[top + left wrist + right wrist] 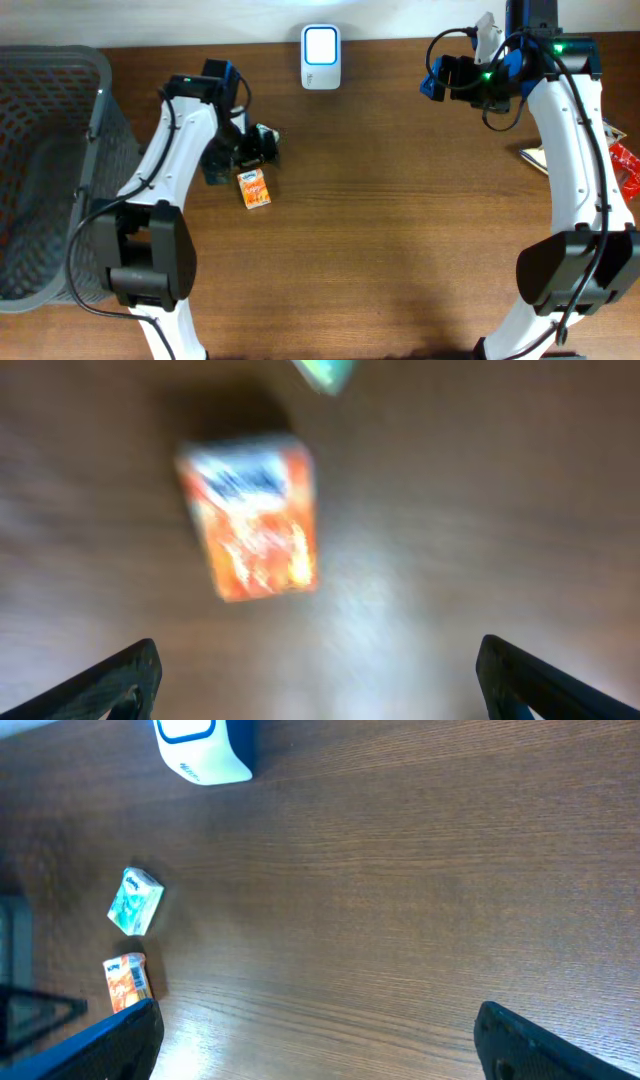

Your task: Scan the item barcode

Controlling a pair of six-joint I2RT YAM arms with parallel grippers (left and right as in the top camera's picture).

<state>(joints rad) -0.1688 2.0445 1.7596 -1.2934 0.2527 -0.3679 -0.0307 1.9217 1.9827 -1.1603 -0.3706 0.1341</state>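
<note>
Orange carton (255, 188): flat on table (400, 250), below left gripper (320, 685), jaws spread, empty. Right gripper (320, 1040): spread, empty. Step: pre-grasp. Next: descend, pinch carton, show barcode (side unclear, blurred) to scanner (320, 58).

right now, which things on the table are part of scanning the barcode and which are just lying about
For the job:
- orange box, just in front of the open left gripper
- white scanner at the far edge

Lying about:
- green pack
- grey basket
- red packet at the right edge
</note>
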